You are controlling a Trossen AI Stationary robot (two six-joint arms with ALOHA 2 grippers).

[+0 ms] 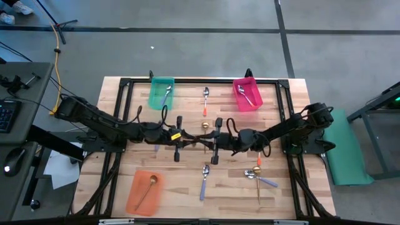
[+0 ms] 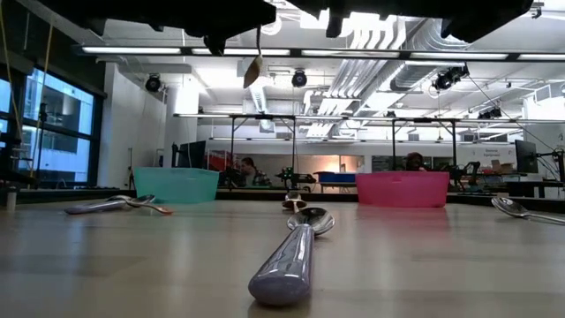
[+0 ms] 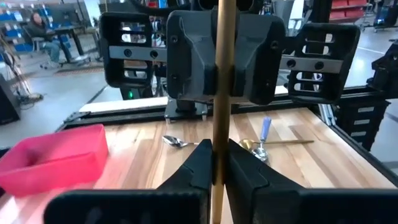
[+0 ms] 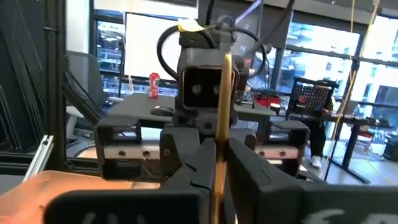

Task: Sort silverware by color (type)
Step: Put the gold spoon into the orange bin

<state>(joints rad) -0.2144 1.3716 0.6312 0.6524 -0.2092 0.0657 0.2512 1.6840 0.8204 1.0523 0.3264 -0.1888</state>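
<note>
Gold spoon (image 3: 222, 93) upright, bowl down, both pincers (image 3: 214, 163) (image 4: 219, 163) clamped on handle.

We see both arms reaching inward from the opposite sides of the counter, meeting near its middle. The left arm extends from the left edge with its wrist level; the left pincer (image 1: 186, 139) faces the right arm. The right arm extends from the right edge in a mirrored pose; the right pincer (image 1: 209, 141) faces the left arm. Each pincer has its fingers closed on the same gold spoon (image 3: 221, 93), which stands upright between them. We note the two pincers sit just beside each other, raised above the counter.
</note>
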